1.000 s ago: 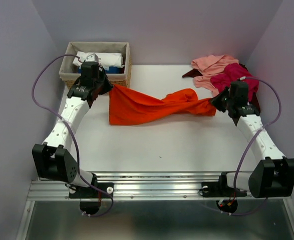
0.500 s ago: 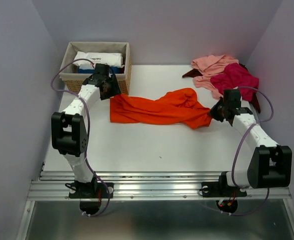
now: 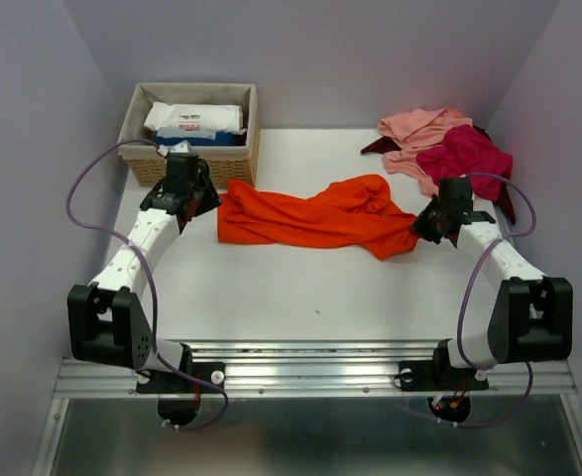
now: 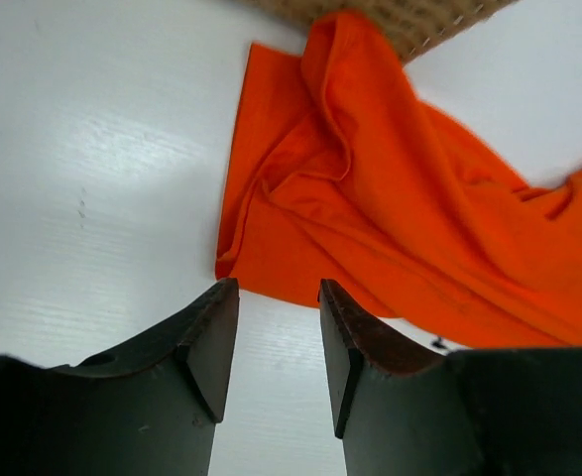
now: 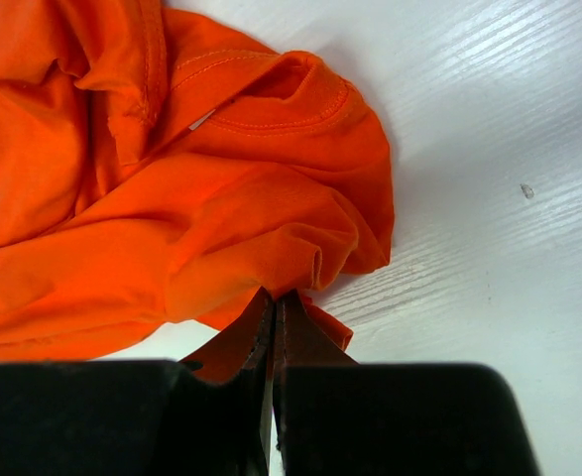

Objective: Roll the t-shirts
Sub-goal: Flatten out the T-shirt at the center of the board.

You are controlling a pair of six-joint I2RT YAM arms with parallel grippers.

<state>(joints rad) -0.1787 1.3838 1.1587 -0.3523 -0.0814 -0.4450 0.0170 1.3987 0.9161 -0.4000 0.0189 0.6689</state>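
Groundwork only, judging by the cloth: no rolling begun, no tidy tube of fabric in sight on the table (image 3: 300, 288). Grips one end of the orange shirt (image 3: 310, 213) with the right gripper (image 5: 273, 302), jaws pinched tight on a fold of fabric, with the collar just ahead of the tips and the bulk bunched off to their left. Hovers with the left gripper (image 4: 279, 297) just short of the other end, jaws parted and empty, with the hem right in front of the tips but apart from them. Needs, by this reckoning, spreading flat, folding narrow and rolling up, so nearly all of the job remains. Leaves the pink shirt (image 3: 414, 129) and magenta shirt (image 3: 464, 154) heaped untouched beyond the right gripper, with a basket (image 3: 253, 134) just beyond the left gripper.
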